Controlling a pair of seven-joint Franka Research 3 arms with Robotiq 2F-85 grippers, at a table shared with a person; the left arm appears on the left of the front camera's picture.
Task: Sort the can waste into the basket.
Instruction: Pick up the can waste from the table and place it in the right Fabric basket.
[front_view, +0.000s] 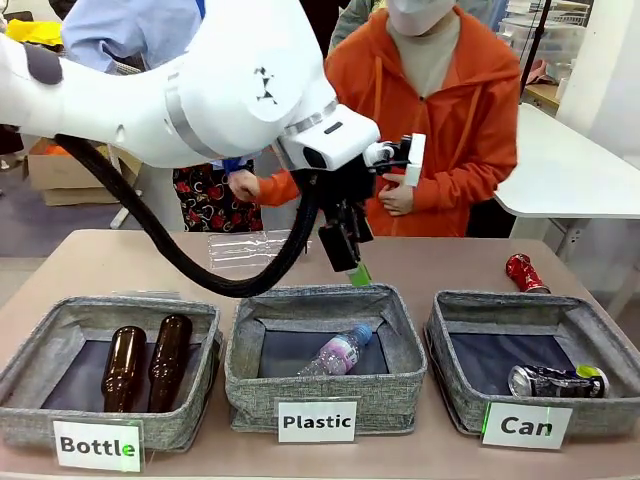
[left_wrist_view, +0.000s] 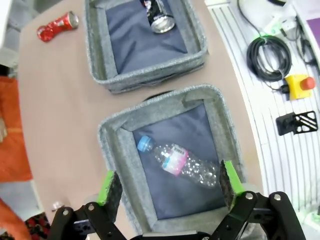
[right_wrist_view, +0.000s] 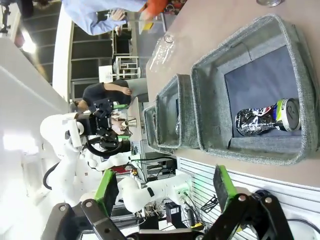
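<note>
The basket (front_view: 500, 301) labelled "Can" stands at the front right, and a black-and-silver can (front_view: 556, 380) with a yellow-green end lies inside it. A crushed red can (front_view: 524, 272) lies on the table just behind that basket. My left gripper (front_view: 348, 262) hangs open and empty above the back rim of the middle bin. From the left wrist view, the left gripper (left_wrist_view: 170, 182) is over the plastic bottle, with the basket (left_wrist_view: 150, 82), black can (left_wrist_view: 159, 15) and red can (left_wrist_view: 57, 26) beyond. My right gripper (right_wrist_view: 165, 189) is open and empty, off the table's edge near the basket (right_wrist_view: 207, 110) holding the can (right_wrist_view: 265, 119).
The "Plastic" bin (front_view: 250, 340) holds a clear bottle (front_view: 338, 352). The "Bottle" bin (front_view: 40, 340) holds two brown bottles (front_view: 145, 362). A flattened clear bottle (front_view: 250, 247) lies at the table's far side. A person in an orange jacket (front_view: 470, 120) stands across the table.
</note>
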